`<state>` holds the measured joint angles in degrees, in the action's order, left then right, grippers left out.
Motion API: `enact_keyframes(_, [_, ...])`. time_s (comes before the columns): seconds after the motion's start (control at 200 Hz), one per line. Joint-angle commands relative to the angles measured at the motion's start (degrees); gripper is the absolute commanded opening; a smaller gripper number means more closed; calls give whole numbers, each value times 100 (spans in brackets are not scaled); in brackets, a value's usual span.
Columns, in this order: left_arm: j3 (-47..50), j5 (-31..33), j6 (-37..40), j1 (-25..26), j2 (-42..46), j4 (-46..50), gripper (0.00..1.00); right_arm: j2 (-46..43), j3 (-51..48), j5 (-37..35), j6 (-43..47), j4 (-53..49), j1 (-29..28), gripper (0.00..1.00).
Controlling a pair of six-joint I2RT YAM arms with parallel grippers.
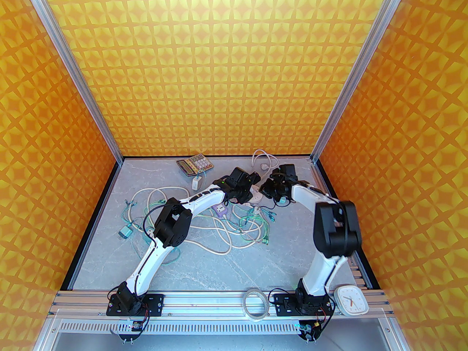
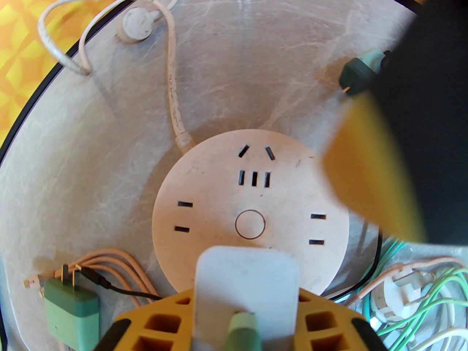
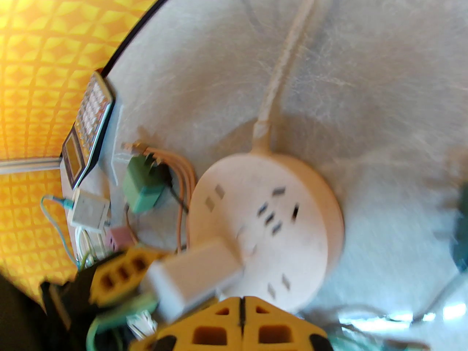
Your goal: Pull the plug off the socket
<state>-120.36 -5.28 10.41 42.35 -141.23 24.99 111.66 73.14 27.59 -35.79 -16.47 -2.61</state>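
Wrist views of a plug and socket on a grey marbled table point(image 2: 256, 68). The round white socket point(image 2: 252, 210) lies flat near the table's far edge, its face showing several slot groups and 1 central ring. Its white cord point(image 2: 172, 86) leaves the far rim and loops away. The white square plug point(image 2: 245, 280) sits over the socket's near rim, with a green cable point(image 2: 241, 331) leaving its back. The left gripper point(image 2: 241, 316) clasps this plug, 1 yellow finger on each side. In the right wrist view the plug leans at an angle to the socket face. Whether its prongs are seated cannot be told. The right gripper point(image 3: 241, 320) is clenched on nothing, its 2 fingers pressed together just at the socket's rim. Whether they touch the rim cannot be told because of blur. A green adapter point(image 2: 71, 313) with orange wires lies just beside the socket. A calculator point(image 3: 87, 130) lies farther off, near the wall.
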Motion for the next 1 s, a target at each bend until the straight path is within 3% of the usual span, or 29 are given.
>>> enact_keyframes(0.0, [144,359,-301,-29,180,122,0,402,190,435,-440,385,-20,0])
enact_keyframes(0.175, [178,356,-339,-12,166,75,1,714,372,715,-628,696,-20,0])
enact_keyframes(0.4, [208,354,-369,-8,127,53,1,1055,609,679,-381,233,-37,0])
enact_keyframes(0.57, [212,356,-441,-7,122,8,0,1199,815,-99,234,-840,-142,0])
enact_keyframes(0.615, [214,345,-465,-11,137,-4,0,1243,858,-30,342,-964,-151,0])
enact_keyframes(0.91, [165,167,-583,-113,315,22,0,1134,972,-705,-56,-1549,-222,0])
enact_keyframes(0.995, [178,172,-576,-145,345,128,0,1194,931,-505,-248,-1490,-298,0])
